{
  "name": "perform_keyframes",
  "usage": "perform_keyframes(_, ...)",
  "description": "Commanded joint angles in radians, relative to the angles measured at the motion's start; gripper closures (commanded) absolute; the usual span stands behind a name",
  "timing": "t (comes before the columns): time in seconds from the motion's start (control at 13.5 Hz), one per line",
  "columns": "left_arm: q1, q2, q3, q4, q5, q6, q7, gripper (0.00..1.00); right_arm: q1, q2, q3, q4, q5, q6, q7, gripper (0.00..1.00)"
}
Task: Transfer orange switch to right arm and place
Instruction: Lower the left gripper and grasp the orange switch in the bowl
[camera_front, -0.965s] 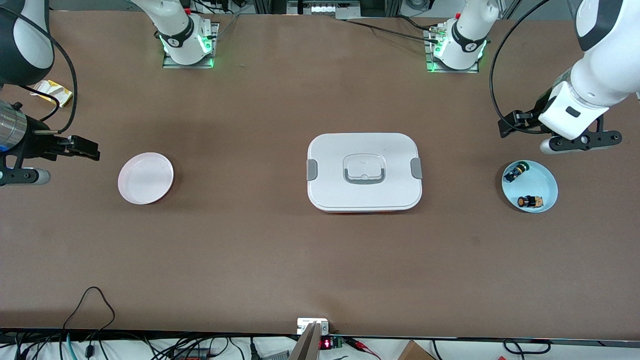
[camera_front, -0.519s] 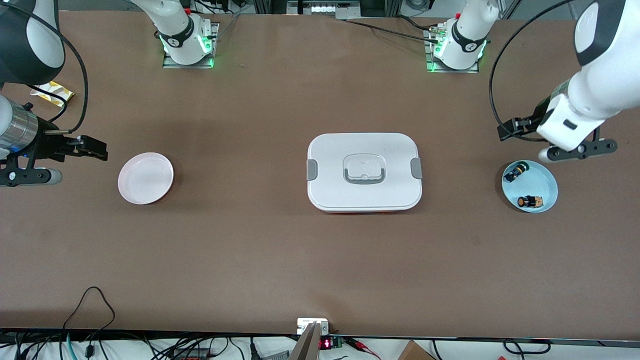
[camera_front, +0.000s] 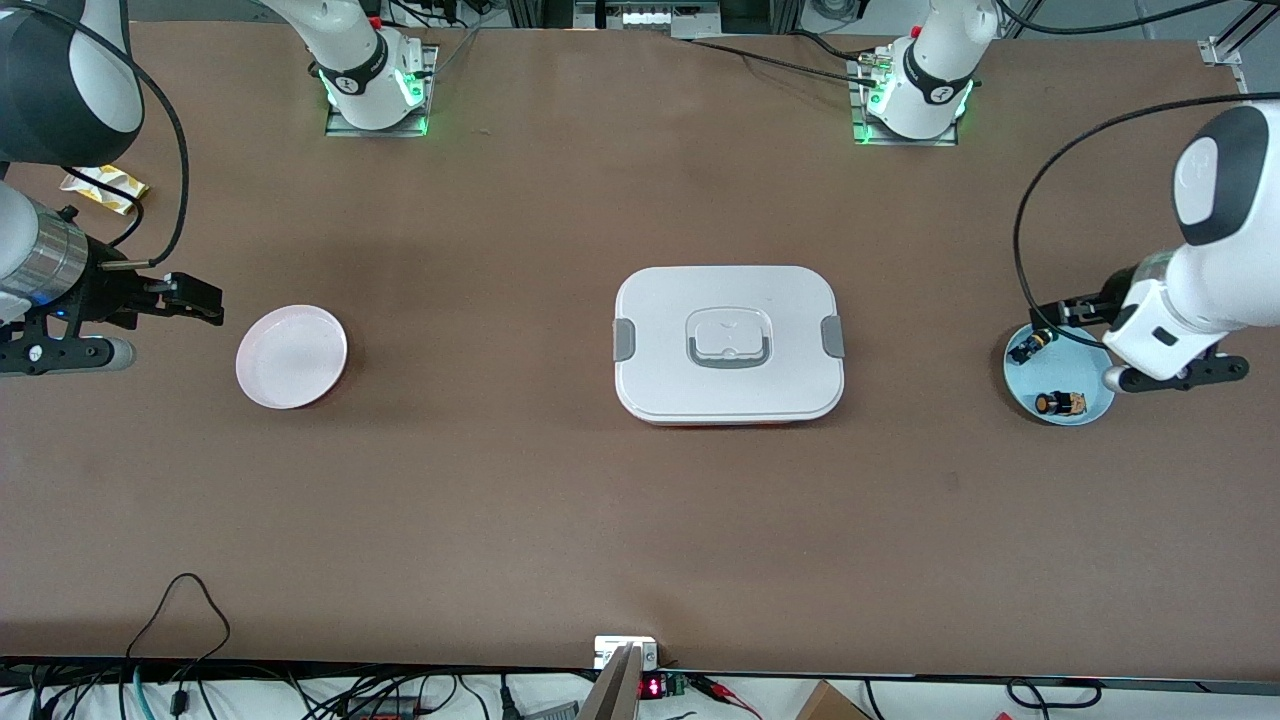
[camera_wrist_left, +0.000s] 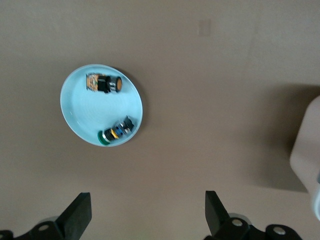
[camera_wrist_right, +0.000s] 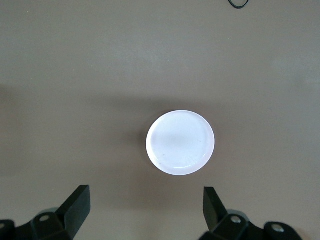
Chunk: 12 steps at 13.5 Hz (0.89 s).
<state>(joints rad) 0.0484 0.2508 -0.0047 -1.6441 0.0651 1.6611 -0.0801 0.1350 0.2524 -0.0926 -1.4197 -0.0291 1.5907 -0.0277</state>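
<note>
— Starting with the biggest thing: what is seen on the bench (camera_front: 520, 500)?

— A white lidded box (camera_front: 728, 345) is set at the middle of the bench, latched at both ends. It appears to play no part in the step in hand.

— And the two dishes?

— A pale pink plate (camera_front: 291, 356) is laid toward the right arm's end of the bench, and nothing is seen in it; it is judged to be the place meant for the drop. A light blue dish (camera_front: 1092, 352) is set toward the left arm's end, and two small switches are kept in it.

— Where is the orange switch?

— The orange switch (camera_front: 1060, 403) is lying on its side in the blue dish, at the part nearer the front edge. The green-faced switch (camera_front: 1030, 345) is lying apart from it, at the dish's rim nearer the back edge.

— How are the pincers held?

— The left gripper (camera_wrist_left: 145, 212) is hung over the bench just beside the blue dish, its fingers spread wide and nothing grasped, presumably so the orange switch can be straddled. The right gripper (camera_wrist_right: 144, 207) is held over the bench near the pink plate, likewise spread and bare; that arm is waiting for the handover.
</note>
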Motion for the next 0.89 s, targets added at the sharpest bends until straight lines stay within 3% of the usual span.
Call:
perform_keyframes(0.0,0.085,0.074,-0.006,0.017,0.018,0.08,0.14,0.0,0.005,-0.002,0.002,0.005,-0.005,0.003,0.006,0.0)
perform_keyframes(0.52,0.188,0.214,-0.008,-0.046,0.012,0.396,0.344,0.0,0.0,-0.002,0.001,0.004,-0.003,0.002,0.008,0.0)
perform_keyframes(0.82,0.202,0.26,-0.014,-0.11,0.002,0.537,0.355,0.0,-0.002,-0.004,0.001,0.004,-0.003,-0.005,-0.006,0.0)
